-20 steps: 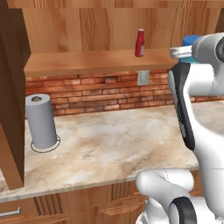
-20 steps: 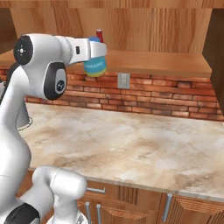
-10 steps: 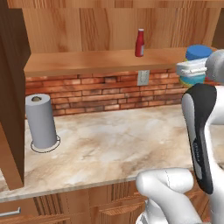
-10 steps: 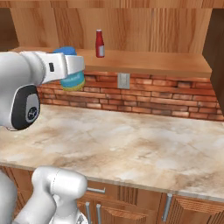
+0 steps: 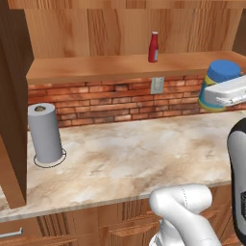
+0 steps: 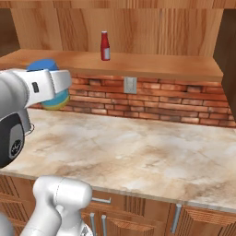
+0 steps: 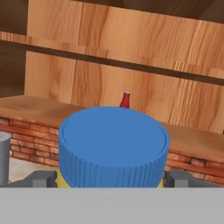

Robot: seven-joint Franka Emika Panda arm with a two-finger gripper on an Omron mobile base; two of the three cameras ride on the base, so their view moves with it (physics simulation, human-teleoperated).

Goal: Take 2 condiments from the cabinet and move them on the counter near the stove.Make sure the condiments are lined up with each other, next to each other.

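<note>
We see our claw (image 7: 111, 177) clamped on the squat jar (image 7: 113, 151), one dark finger pad (image 7: 41, 178) pressed to each side of its yellow body just under the ribbed blue lid, the jaws standing wide because the jar is wide. In the left base view the claw (image 5: 229, 92) carries the jar (image 5: 218, 86) in the air, above the beige marbled counter (image 5: 134, 163) and clear of it, in front of the brick backsplash (image 5: 115, 103). In the right base view the white hand (image 6: 46, 85) covers most of the jar (image 6: 48, 99), so we make out only the top of the blue lid above it and a strip of yellow with the blue band below it.

Beyond the claw and higher than it stands the red bottle (image 5: 153, 47) with its pale cap, upright on the plank shelf of the wood-grain cabinet (image 5: 120, 67), well apart from the jar; in the hand view its neck (image 7: 125, 99) peeks over the lid. A pale wall outlet (image 5: 157, 85) sits in the brick under the shelf, between the claw and the bottle's spot.

Farthest from the claw, along the counter towards the cabinet's thick side panel (image 5: 14, 105), a grey paper towel roll (image 5: 45, 133) stands upright on the stone.
</note>
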